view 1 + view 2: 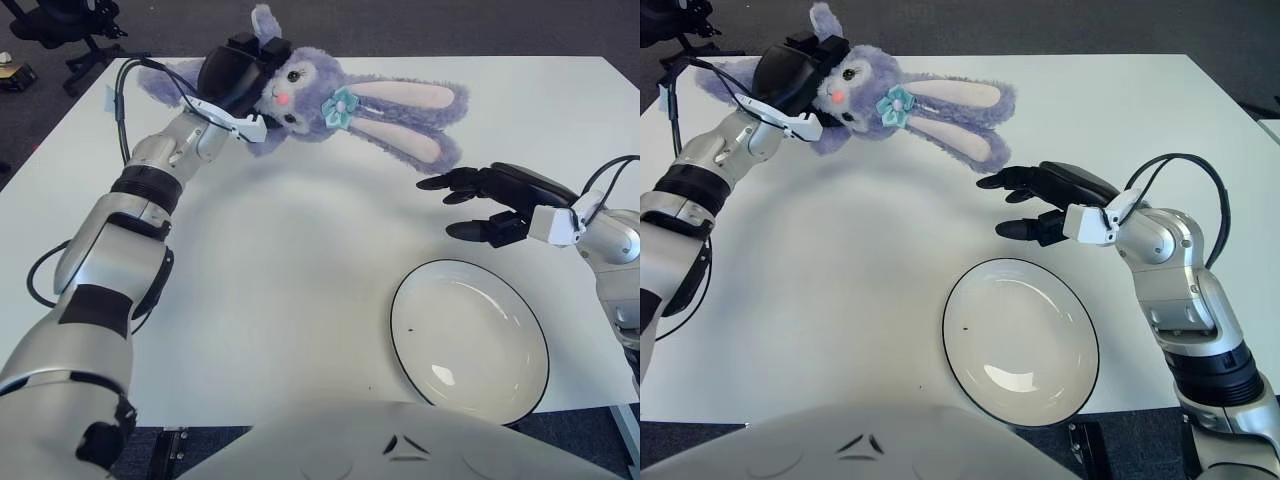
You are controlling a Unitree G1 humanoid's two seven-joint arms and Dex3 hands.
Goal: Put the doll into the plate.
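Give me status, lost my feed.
Left hand shut on doll, far left of table. Right hand open, empty, beyond plate. Plate empty. Path clear.
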